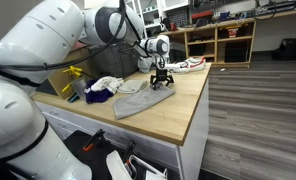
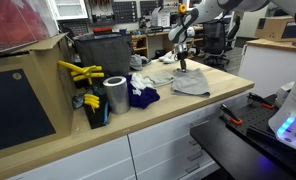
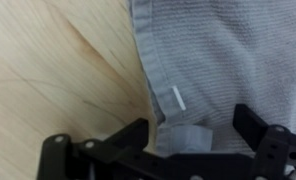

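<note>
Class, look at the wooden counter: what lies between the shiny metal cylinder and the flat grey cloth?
A crumpled dark blue cloth lies between the shiny metal cylinder and the flat grey cloth, as an exterior view shows.

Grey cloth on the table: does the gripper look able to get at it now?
Probably yes: the gripper is directly over the grey cloth, its jaws open astride the cloth's edge in the wrist view, with nothing between.
</note>
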Motion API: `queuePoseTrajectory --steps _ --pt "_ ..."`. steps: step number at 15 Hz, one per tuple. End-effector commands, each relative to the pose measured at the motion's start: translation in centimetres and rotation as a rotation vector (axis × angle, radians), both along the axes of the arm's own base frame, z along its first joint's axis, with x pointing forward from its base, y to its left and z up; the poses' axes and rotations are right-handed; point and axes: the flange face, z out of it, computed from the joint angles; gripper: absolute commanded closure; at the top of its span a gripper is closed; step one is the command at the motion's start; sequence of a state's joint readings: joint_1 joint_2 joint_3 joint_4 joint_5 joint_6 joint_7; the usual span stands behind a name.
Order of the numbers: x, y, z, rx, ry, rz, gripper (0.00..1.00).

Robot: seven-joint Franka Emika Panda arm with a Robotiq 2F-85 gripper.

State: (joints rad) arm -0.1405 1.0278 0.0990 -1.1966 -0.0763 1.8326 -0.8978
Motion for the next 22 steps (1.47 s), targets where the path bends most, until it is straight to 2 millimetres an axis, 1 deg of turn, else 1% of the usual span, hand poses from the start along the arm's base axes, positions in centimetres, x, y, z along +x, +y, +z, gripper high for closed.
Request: queuePoseTrajectory --steps 1,2,3,4,7,9,11,12,13,15,16,19,22 --pt "-1.0 1.3 0.3 0.025 0.039 0.004 0.0" --pt "-1.3 1.3 0.4 0.022 0.047 0.01 0.08" --pt "-1.5 1.2 0.4 0.016 0.059 0.01 0.26" --pt "-1.8 0.9 0.5 0.006 0.071 0.012 0.32" --pt "-2.5 0.7 0.6 -0.007 0.104 0.005 0.58" --pt "-2.5 0.8 0.9 -0.023 0.097 0.011 0.73" --pt "-2.4 0.8 1.7 -0.039 0.073 0.025 0.86" --pt "-2.2 0.7 2.1 -0.051 0.055 0.031 0.94" --pt "-1.9 0.5 2.6 -0.064 0.034 0.038 0.99" --pt "-0.9 0.0 3.6 -0.103 -0.029 0.049 1.0" --pt "-0.4 -0.4 4.0 -0.123 -0.064 0.053 0.97" --pt "1.5 -1.8 5.2 -0.187 -0.187 0.069 0.97" --pt "2.6 -2.5 6.6 -0.229 -0.286 0.067 0.97"
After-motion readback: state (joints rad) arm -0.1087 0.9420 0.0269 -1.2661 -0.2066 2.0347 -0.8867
